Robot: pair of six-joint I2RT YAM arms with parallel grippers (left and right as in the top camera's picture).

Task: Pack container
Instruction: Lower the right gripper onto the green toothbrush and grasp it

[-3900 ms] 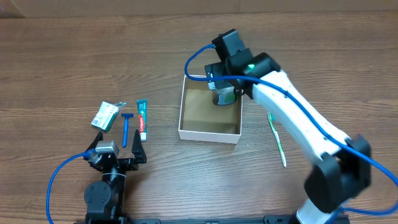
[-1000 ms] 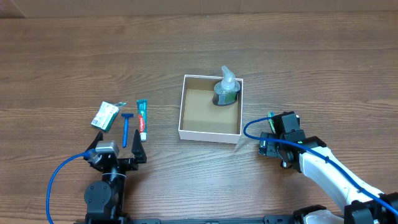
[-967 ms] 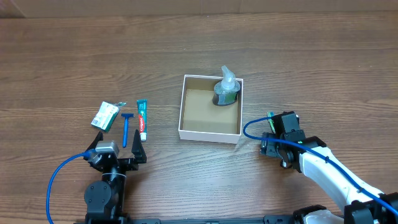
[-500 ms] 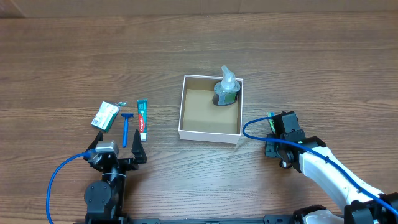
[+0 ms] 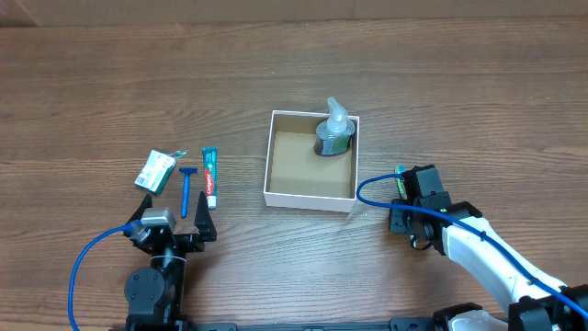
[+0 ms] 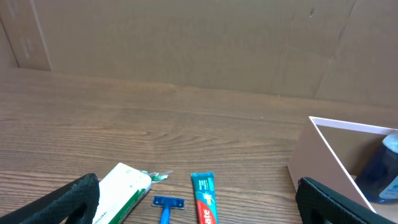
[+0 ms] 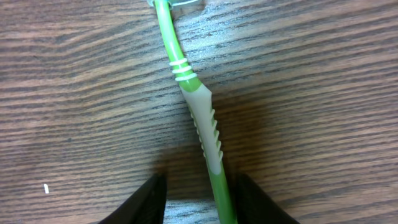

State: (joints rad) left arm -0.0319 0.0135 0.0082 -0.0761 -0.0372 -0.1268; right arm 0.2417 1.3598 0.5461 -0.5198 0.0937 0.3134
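Straddling toothbrush, R gripper fingers apart | L gripper wide | container edge near

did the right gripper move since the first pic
Yes. The right gripper left the far right corner of the container, by the pump bottle, and now sits nearer, to the container's right, jaws straddling the toothbrush.

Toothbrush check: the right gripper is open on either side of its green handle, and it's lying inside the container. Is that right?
Not quite. The toothbrush lies on the wooden table, not inside the container; the right wrist view shows wood grain under it. The right gripper is indeed open on either side of its green handle.
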